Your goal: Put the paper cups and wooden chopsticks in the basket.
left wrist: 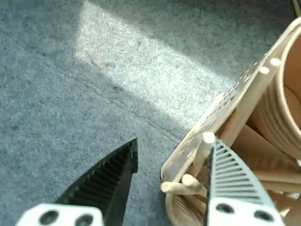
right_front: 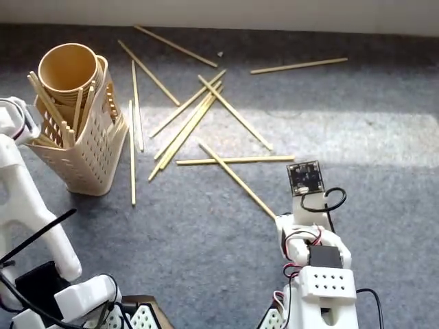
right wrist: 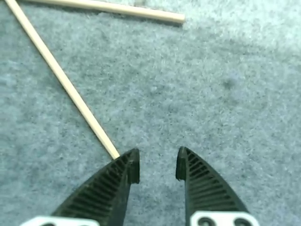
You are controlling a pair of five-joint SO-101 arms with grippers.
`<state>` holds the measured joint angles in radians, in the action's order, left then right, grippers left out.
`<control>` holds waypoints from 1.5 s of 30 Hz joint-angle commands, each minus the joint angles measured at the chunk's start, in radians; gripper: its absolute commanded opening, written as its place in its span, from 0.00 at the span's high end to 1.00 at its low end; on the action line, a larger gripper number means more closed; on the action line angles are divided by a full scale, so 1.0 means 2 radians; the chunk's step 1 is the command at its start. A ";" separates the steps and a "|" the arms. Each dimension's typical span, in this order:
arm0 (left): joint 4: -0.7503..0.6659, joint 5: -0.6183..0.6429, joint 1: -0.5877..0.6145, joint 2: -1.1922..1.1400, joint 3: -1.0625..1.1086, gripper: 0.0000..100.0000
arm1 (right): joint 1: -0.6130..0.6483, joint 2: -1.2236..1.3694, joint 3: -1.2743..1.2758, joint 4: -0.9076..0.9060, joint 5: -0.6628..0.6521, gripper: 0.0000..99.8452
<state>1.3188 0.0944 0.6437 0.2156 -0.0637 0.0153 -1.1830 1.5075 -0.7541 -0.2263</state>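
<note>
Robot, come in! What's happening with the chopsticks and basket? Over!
Both open: left gripper at the basket rim, right gripper by a chopstick end. Paper cups in basket; many chopsticks loose on carpet. Another chopstick crosses its far end.

Lit by soft daylight, bright on the basket (right_front: 89, 157), crossed toward the desk's (right_front: 206, 240) far right by a pale sun band (right_front: 370, 133); dimmer along the near edge, shadowed along the far edge.

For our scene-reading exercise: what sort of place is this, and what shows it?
Likely a robot-training tabletop: grey carpet-like covering, a left arm and right arm side by side, and wooden chopsticks strewn beside a basket holding paper cups.
</note>
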 commanded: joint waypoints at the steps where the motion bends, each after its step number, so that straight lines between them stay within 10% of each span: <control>1: 0.025 -0.017 0.002 0.008 -0.080 0.70 | 0.004 -0.007 -0.003 0.010 -0.007 0.86; 12: 0.157 -0.017 -0.014 0.008 -0.431 0.70 | 0.003 -0.007 -0.003 0.010 -0.007 0.86; 19: 0.228 -0.043 -0.201 0.009 -0.587 0.70 | -0.010 -0.008 -0.007 0.006 -0.006 0.86; 29: 0.185 -0.217 -0.454 0.002 -0.230 0.70 | -0.109 -0.117 -0.136 -0.193 -0.003 0.86; 37: -0.092 -0.281 -0.439 0.002 0.081 0.70 | -0.136 -0.336 -0.049 -0.216 -0.014 0.86; 45: -0.186 -0.230 -0.371 -0.104 0.126 0.70 | -0.136 -0.306 0.022 -0.176 -0.025 0.86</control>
<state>0.9920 -0.4242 -0.1481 0.0898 0.2110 -0.2470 -1.7998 1.5489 -1.1347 -0.2631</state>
